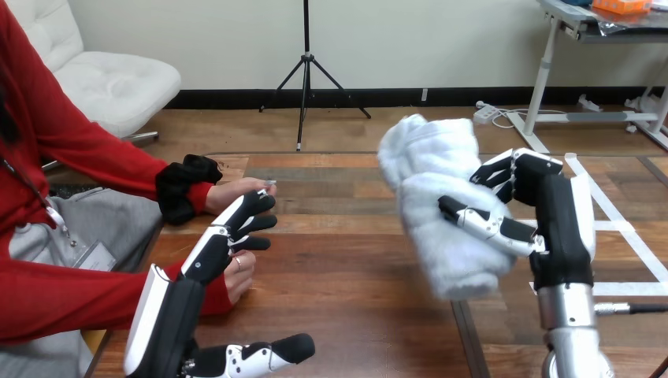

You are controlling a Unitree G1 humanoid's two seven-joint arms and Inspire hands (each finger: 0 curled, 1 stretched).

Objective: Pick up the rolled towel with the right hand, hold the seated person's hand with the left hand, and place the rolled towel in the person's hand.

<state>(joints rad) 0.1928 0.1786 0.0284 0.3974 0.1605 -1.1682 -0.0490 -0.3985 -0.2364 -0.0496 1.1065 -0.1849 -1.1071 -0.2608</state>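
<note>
Grip first: right hand (561,224) is closed round the rolled towel (437,213). Its thumb (488,224) lies across the towel's front and its fingers (504,167) wrap the right side near the top. The rolled towel is white, thick and fluffy. It stands roughly upright with a lean, top end toward upper centre of frame, bottom end lower and further right. It shows centre-right of frame, in front of the table (346,260); can't tell whether the bottom end touches the wood. Right forearm (569,323) rises near vertical from the bottom right edge, silver below the black wrist. White tape lines (622,228) run on the table at far right, behind the right hand.

At lower left of frame, left hand (169,315) is open and gripping nothing. Its white back shell faces left, and straight, slightly spread fingers (236,224) point up and right. The thumb (272,352) sticks out to the right along the bottom edge.

The fingers cross over the person's lower hand (240,276), which sits loosely curled at left-centre by the table's left edge. Contact between the two is unclear. The person's upper hand (236,193) shows just above the left hand's fingertips, also at the table's left edge; touching or not, can't tell. Both of the person's arms come in from the left edge of frame.

The rolled towel is well apart from both of the person's hands, with bare wood between.
</note>
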